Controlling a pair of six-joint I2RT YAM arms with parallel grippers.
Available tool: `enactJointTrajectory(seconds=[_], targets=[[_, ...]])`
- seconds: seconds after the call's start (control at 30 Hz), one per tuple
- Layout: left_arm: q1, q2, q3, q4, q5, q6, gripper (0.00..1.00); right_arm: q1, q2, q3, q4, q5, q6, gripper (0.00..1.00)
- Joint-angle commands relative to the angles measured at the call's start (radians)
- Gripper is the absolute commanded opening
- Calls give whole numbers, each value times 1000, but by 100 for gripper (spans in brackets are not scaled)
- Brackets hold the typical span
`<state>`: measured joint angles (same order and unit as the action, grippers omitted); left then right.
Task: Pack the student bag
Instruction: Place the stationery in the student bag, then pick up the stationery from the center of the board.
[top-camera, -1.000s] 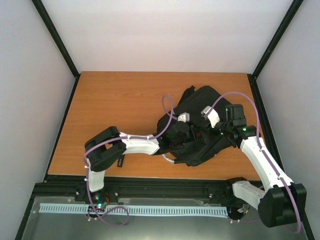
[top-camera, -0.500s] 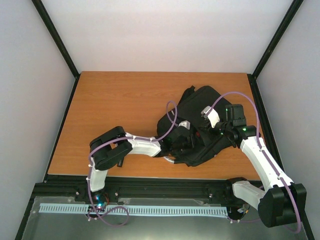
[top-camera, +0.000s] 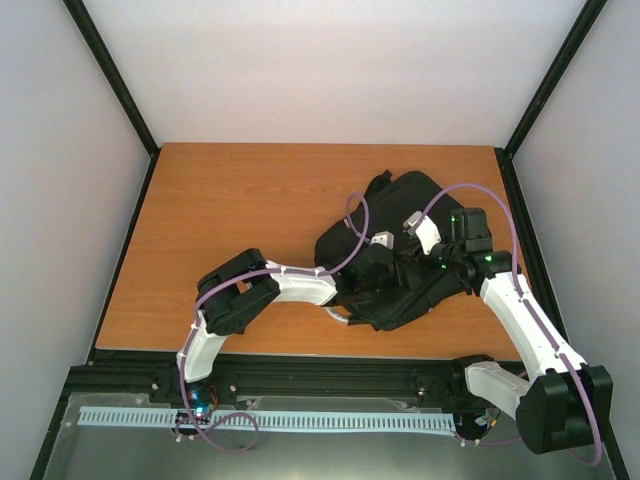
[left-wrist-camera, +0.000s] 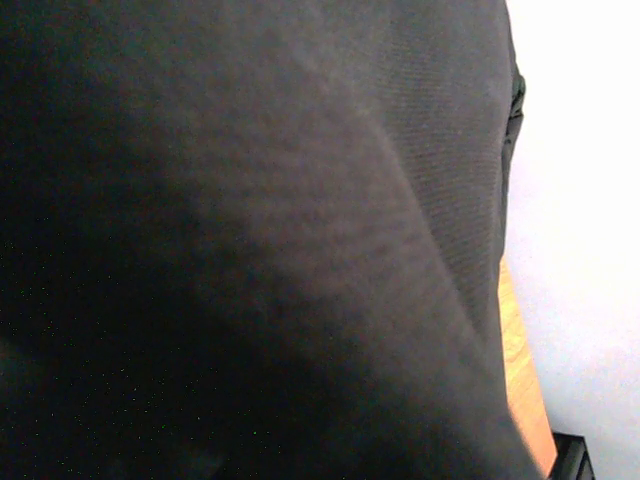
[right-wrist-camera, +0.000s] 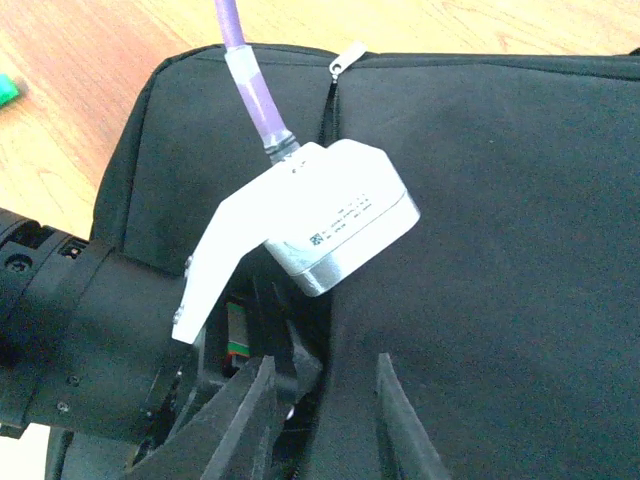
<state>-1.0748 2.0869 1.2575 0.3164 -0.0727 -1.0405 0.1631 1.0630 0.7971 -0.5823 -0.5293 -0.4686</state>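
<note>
The student bag (top-camera: 412, 198), a large black fabric backpack, lies on the right half of the wooden table (top-camera: 240, 220). My left gripper (top-camera: 374, 272) is pushed into the bag's opening. Its fingers are hidden, and the left wrist view shows mostly dark bag fabric (left-wrist-camera: 300, 200). My right gripper (top-camera: 424, 268) sits on the bag's right side. In the right wrist view it (right-wrist-camera: 325, 368) is open over the bag (right-wrist-camera: 520, 250) at the opening's edge, right beside the left wrist's white camera housing (right-wrist-camera: 320, 215).
A silver zipper pull (right-wrist-camera: 347, 57) lies at the bag's far seam. A small green thing (right-wrist-camera: 5, 90) lies on the table past the bag. A pale curved piece (top-camera: 340, 318) sticks out at the bag's near-left edge. The table's front edge is close below the bag.
My left arm has slid to the right and its wrist has gone deeper into the bag. The right arm and the bag have stayed almost still.
</note>
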Motion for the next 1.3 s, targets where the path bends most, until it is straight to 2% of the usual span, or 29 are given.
enactJointTrajectory(seconds=[0.0, 0.17, 0.27, 0.4, 0.63, 0.83, 0.93, 1.03, 1.27], targets=[[3, -58, 5, -82, -3, 54, 1, 0, 5, 8, 10, 32, 5, 31], [4, -177, -111, -246, 22, 113, 2, -2, 0, 10, 12, 43, 1, 38], [2, -244, -194, -343, 54, 151, 7, -2, 0, 10, 9, 43, -3, 42], [2, -388, -313, -457, -37, 160, 15, -2, 3, 13, 8, 43, -12, 45], [11, -650, -435, -684, -251, 161, 36, -2, 14, 14, -1, 33, -20, 47], [63, -918, -508, -881, -370, 146, 68, -2, 8, 18, -8, 26, -26, 47], [106, -1005, -520, -985, -401, 117, 77, -2, -2, 15, -9, 26, -27, 48], [198, -1038, -521, -1083, -373, 96, 82, -2, -9, 13, -12, 22, -28, 48], [408, -977, -572, -1124, -127, 127, 87, -2, -13, 14, -19, 16, -32, 49]])
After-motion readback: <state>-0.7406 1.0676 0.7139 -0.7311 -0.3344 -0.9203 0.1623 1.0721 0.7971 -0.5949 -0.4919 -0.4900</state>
